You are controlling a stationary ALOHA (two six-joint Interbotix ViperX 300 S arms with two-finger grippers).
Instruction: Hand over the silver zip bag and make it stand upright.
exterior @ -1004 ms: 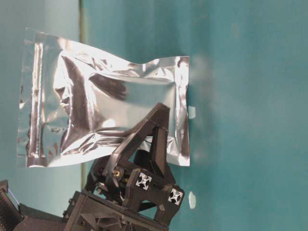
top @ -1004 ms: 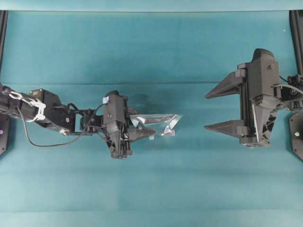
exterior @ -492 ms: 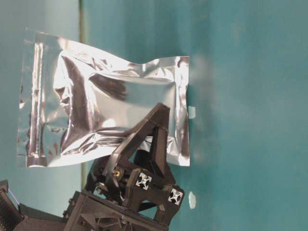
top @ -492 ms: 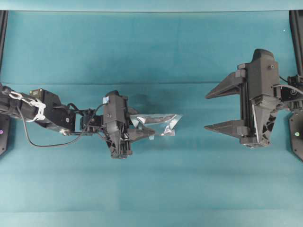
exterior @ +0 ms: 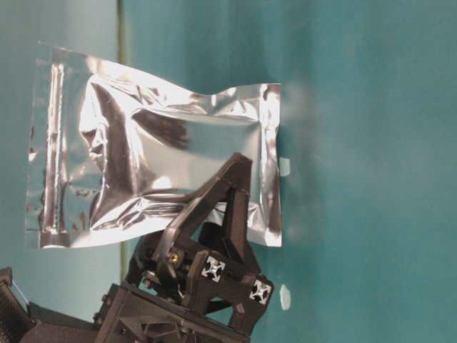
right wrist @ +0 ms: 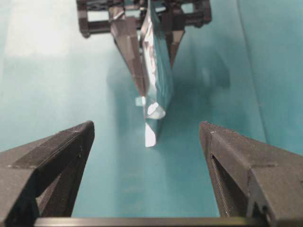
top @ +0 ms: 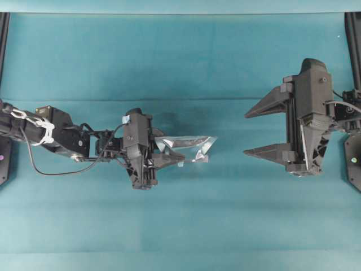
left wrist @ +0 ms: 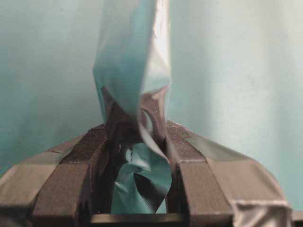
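Note:
The silver zip bag [top: 189,148] is a crinkly foil pouch held edge-up above the teal table. My left gripper [top: 169,152] is shut on its near edge. In the table-level view the silver zip bag [exterior: 153,146] shows its broad face, with the zip strip along its left edge and the left gripper [exterior: 232,182] clamped at its lower right. In the left wrist view the silver zip bag [left wrist: 135,71] rises from between the closed jaws. My right gripper [top: 248,132] is open and empty, facing the bag from the right with a gap between them. The right wrist view shows the silver zip bag [right wrist: 158,85] ahead of the right gripper [right wrist: 147,130].
The teal cloth [top: 180,56] covers the whole table. Dark frame posts stand at the far left [top: 3,34] and far right [top: 354,34] edges. A small pale scrap [exterior: 285,166] lies on the cloth beside the bag.

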